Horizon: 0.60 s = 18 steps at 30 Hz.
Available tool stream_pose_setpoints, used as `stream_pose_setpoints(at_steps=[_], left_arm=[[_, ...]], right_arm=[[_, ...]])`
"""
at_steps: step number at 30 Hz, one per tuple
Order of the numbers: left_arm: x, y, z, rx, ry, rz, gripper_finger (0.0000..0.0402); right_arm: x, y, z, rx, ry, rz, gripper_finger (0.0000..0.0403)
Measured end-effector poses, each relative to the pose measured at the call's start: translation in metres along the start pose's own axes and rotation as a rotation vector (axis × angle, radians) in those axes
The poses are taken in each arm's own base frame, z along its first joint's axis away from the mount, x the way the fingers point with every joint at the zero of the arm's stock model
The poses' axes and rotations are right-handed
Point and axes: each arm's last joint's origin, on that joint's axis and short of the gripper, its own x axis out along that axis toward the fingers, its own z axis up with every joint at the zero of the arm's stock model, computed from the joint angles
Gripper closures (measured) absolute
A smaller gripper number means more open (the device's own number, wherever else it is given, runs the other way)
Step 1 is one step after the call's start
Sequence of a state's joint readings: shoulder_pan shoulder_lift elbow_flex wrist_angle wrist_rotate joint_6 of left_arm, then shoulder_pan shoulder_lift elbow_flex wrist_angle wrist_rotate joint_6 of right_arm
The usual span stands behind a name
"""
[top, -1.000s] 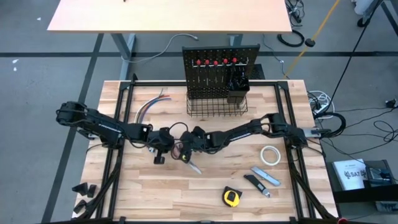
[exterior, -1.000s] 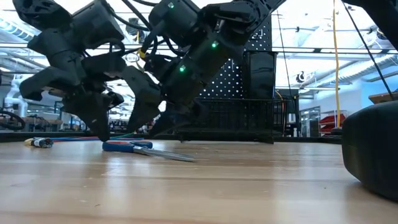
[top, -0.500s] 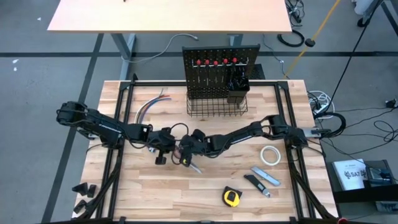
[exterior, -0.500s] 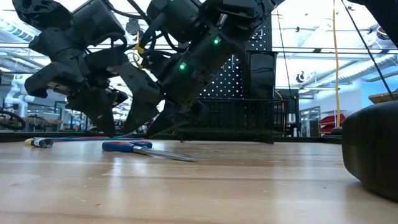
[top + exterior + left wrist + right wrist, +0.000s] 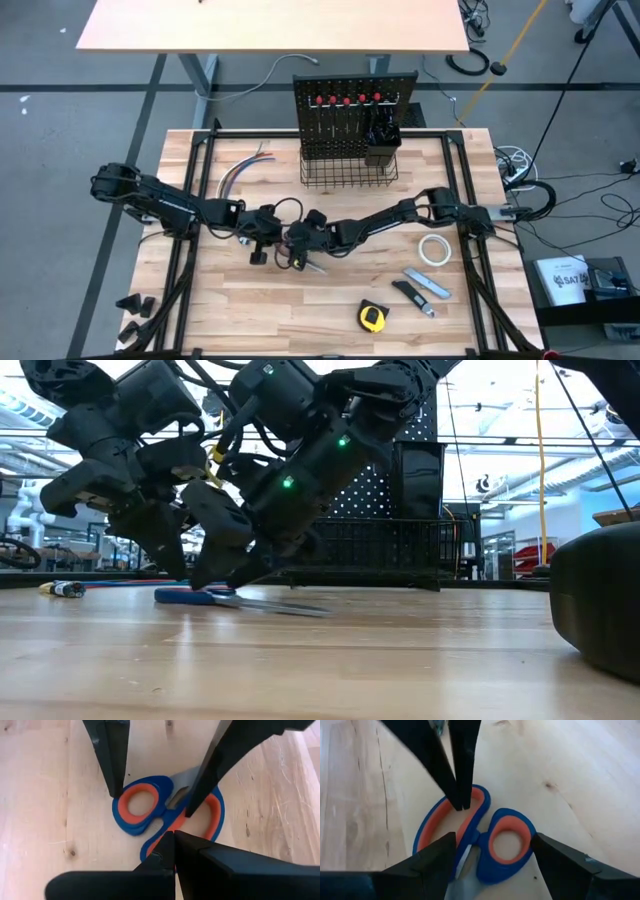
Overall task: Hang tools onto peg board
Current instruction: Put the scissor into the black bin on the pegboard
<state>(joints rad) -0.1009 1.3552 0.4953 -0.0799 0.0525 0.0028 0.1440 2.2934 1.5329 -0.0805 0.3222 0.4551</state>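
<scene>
Blue scissors with orange-lined loops point(image 5: 150, 815) lie flat on the wooden table near its middle, blades point(image 5: 285, 607) pointing toward the near right. My left gripper point(image 5: 173, 836) is shut, and its tips point(image 5: 460, 802) stand in the larger loop. My right gripper point(image 5: 493, 840) is open and low over the handles. One of its fingers point(image 5: 114, 775) is just outside the round loop, the other point(image 5: 200, 790) over the larger loop. The peg board point(image 5: 355, 110) stands at the far edge with red-handled screwdrivers hanging on it. My left gripper's shut fingertips reach into the larger loop point(image 5: 472, 800) at its far end, beside the orange inner rim, slanting down from the table's left. The scissors lie flat on the table. Whether my right gripper touches the loops I cannot tell.
A wire basket point(image 5: 348, 172) sits at the peg board's foot. A white tape roll point(image 5: 433, 250), a utility knife point(image 5: 428, 285) and a yellow tape measure point(image 5: 373, 317) lie at the near right. Coloured wires point(image 5: 240, 170) lie at the far left.
My right gripper has sunk toward the scissors' handles and moved a little toward the table's near side, staying open. In the low view the scissors have shifted slightly on the table.
</scene>
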Motion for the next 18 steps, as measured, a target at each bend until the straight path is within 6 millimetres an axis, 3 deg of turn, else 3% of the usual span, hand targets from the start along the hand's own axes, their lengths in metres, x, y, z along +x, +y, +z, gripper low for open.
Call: stream_pose_setpoints(at_steps=[7,13,18], left_arm=[[0.000,0.000,-0.001,-0.023,0.014,0.003,0.0402],[0.000,0.002,-0.003,-0.013,0.033,0.154,0.0402],[0.002,0.001,-0.011,-0.105,0.050,0.118,0.0402]], right_arm=[[0.001,-0.001,-0.004,-0.107,0.034,-0.005,0.0145],[0.001,-0.001,-0.004,-0.224,0.030,0.007,0.0145],[0.001,0.000,-0.004,-0.278,0.030,0.008,0.0145]])
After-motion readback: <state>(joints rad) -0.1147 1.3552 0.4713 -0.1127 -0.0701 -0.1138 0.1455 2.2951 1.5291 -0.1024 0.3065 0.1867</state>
